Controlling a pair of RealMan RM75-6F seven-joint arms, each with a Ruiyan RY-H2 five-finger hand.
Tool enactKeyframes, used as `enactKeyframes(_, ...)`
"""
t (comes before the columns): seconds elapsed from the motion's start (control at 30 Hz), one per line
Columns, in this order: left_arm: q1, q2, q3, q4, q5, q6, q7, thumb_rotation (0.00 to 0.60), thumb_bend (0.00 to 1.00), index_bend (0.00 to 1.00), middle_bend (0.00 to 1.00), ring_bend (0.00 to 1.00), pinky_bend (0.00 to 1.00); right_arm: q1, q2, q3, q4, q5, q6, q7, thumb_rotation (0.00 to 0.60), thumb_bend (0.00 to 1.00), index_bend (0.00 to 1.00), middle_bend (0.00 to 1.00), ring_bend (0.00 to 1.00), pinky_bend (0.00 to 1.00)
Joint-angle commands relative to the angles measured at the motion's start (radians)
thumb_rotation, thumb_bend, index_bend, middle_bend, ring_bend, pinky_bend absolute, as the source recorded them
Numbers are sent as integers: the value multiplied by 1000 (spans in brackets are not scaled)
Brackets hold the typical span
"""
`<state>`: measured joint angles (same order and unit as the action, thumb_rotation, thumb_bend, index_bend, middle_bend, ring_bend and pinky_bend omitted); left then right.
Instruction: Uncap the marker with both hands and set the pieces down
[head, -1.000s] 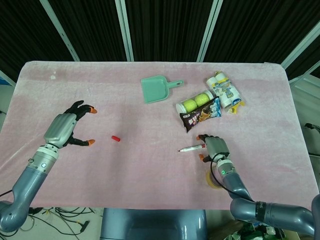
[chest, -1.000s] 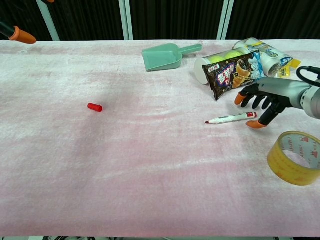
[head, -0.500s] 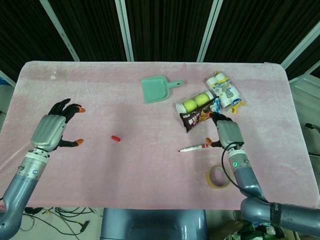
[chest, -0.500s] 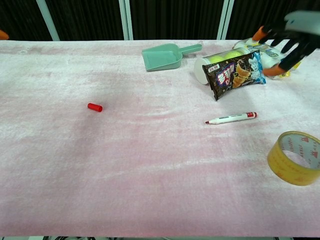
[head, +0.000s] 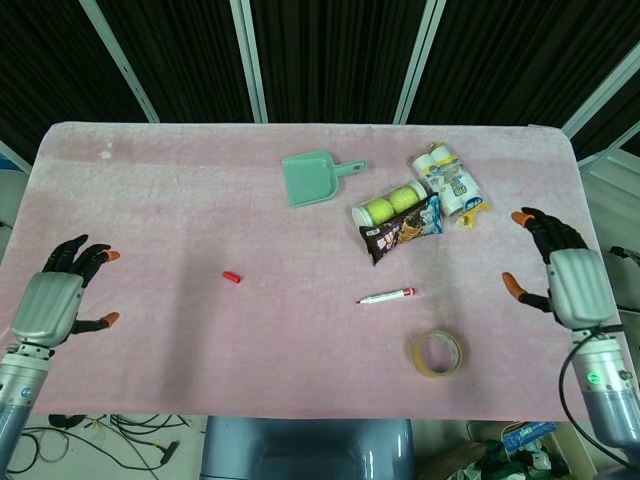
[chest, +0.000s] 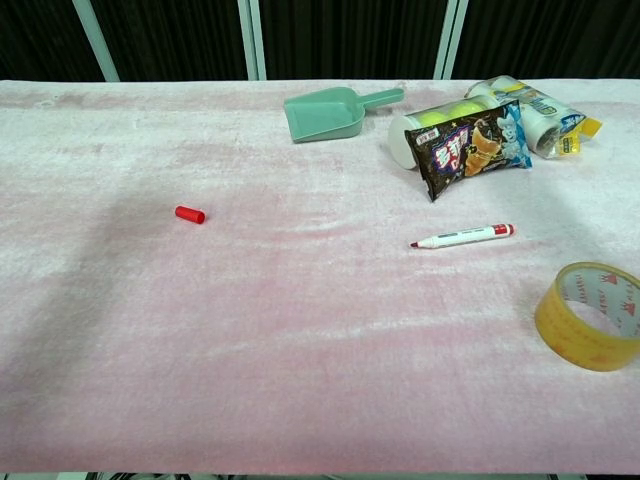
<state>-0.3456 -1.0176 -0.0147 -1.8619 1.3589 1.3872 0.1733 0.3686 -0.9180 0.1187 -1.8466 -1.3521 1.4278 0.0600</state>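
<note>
The uncapped white marker (head: 386, 296) (chest: 463, 237) lies flat on the pink cloth, its red tip pointing left. Its small red cap (head: 231, 276) (chest: 189, 214) lies apart from it, well to the left. My left hand (head: 58, 298) hovers at the table's left edge, fingers spread, holding nothing. At the right edge my right hand (head: 563, 275) is likewise spread and empty, far from the marker. Neither hand shows in the chest view.
A green dustpan (head: 313, 177) lies at the back centre. A tube of tennis balls (head: 388, 207), a dark snack bag (head: 401, 229) and a white packet (head: 449, 182) cluster at the back right. A roll of yellow tape (head: 437, 353) sits near the front edge.
Both hands have drawn outward, away from the middle, to the table's side edges. The right hand left the marker, which stays where it lay; the cap has not moved.
</note>
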Motion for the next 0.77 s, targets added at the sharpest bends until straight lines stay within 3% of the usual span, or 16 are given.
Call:
enactKeyframes(0.03, 62, -41, 39, 72, 57, 55, -40, 600, 45, 215, 142, 13, 89, -123, 33, -94, 153, -137, 99, 96, 600, 199, 193, 119, 149, 195)
enactKeyframes(0.3, 163, -95, 78, 234, 127, 141, -182, 600, 10, 205, 116, 0, 77, -199, -41, -134, 384, -166, 114, 181, 600, 200, 194, 118, 149, 194)
enactKeyframes(0.77, 179, -96, 48, 261, 157, 136, -249, 600, 10, 191, 105, 0, 17, -223, -82, -110, 452, -181, 115, 217, 600, 200, 180, 118, 149, 195)
